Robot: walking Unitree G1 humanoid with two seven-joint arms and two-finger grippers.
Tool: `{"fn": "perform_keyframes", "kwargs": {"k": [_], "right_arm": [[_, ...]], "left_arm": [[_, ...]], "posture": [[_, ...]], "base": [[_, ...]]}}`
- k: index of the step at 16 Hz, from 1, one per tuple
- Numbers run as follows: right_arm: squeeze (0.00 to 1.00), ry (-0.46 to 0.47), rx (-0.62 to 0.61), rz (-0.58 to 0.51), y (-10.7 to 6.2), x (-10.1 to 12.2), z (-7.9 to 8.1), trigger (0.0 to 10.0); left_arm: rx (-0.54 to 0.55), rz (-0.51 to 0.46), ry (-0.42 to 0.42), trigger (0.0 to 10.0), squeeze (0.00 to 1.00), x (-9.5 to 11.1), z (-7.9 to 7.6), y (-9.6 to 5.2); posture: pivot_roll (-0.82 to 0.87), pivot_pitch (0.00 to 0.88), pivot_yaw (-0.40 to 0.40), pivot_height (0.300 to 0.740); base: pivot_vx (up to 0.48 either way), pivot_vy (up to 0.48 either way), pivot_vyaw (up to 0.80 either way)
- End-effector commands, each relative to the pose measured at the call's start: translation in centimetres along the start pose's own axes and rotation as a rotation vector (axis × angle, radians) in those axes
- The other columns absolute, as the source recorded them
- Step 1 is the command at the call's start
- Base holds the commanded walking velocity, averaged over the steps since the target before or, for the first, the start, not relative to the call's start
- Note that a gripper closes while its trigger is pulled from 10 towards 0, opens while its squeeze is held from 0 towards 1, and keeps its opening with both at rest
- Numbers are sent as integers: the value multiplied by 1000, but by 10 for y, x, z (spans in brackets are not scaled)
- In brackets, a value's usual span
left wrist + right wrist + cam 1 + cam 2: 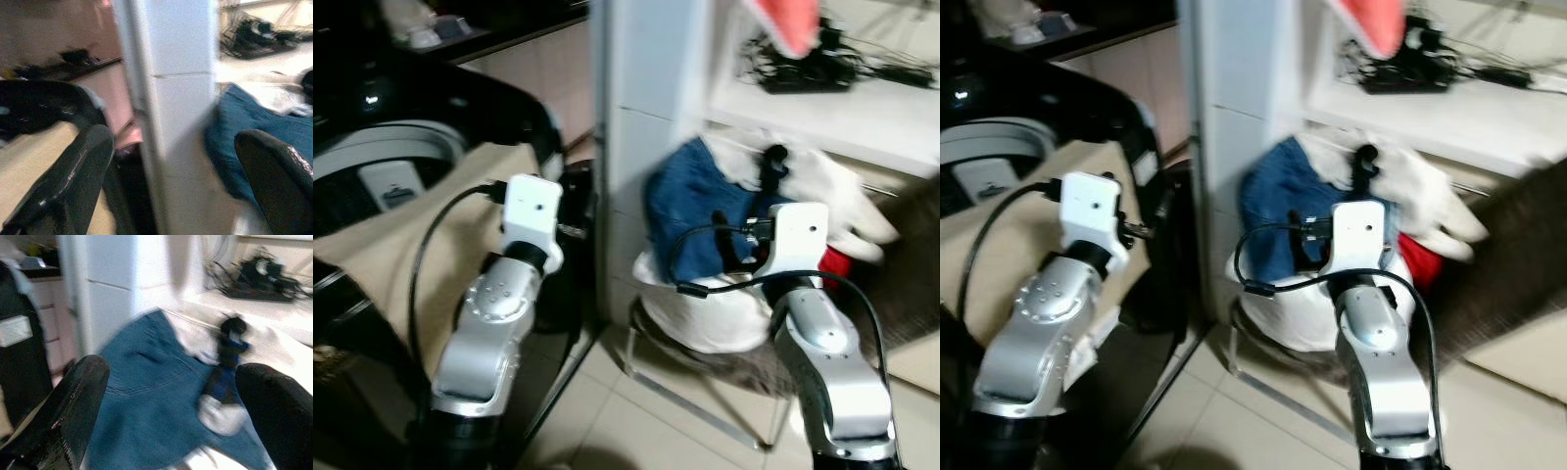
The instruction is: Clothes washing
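Note:
A laundry pile rests on a low seat right of a white pillar: blue jeans, white clothes, something red and a small dark item on top. My right gripper is open, held just short of the jeans with nothing between its fingers. The left gripper is also open and points at the pillar's edge. A black top-loading washing machine stands on the left, with a beige cloth draped over its front.
Above the pile, a white shelf carries tangled black cables, and something pink-red hangs over it. The pillar separates the machine from the laundry. Pale tiled floor lies below the arms.

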State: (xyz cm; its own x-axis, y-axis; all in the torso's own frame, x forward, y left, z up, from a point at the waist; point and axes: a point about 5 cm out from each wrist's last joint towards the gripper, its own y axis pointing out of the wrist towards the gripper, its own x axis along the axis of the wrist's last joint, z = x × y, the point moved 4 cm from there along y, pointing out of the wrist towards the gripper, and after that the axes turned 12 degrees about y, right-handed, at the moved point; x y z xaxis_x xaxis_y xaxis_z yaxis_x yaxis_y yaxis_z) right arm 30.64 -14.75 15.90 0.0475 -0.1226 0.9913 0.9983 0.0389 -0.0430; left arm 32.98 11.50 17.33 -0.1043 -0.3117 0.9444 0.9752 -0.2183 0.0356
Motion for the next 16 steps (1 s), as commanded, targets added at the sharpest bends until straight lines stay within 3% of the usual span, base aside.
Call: {"fn": "perform_keyframes", "kwargs": {"k": [1, 5, 14, 16], "right_arm": [[0, 10, -10, -1, 0, 2, -3, 10000], [0, 14, -1, -3, 0, 3, -3, 10000], [0, -17, -6, -34, 4, 10, -7, 10000], [0, -47, 34, -36, 6, 11, -1, 10000]], "left_arm": [[8, 7, 6, 10000, 0, 1, 1, 0], [5, -23, 20, 10000, 0, 4, 4, -3], [17, -41, 17, 10000, 0, 7, 7, -2], [19, -39, 20, 10000, 0, 6, 7, -4]], "posture": [[-43, 0, 4, 740], [-41, 0, 0, 740], [-37, 0, -6, 740], [-35, 0, -7, 740]], "base": [[0, 0, 0], [63, 0, 0], [390, 0, 0], [405, 0, 0]]}}
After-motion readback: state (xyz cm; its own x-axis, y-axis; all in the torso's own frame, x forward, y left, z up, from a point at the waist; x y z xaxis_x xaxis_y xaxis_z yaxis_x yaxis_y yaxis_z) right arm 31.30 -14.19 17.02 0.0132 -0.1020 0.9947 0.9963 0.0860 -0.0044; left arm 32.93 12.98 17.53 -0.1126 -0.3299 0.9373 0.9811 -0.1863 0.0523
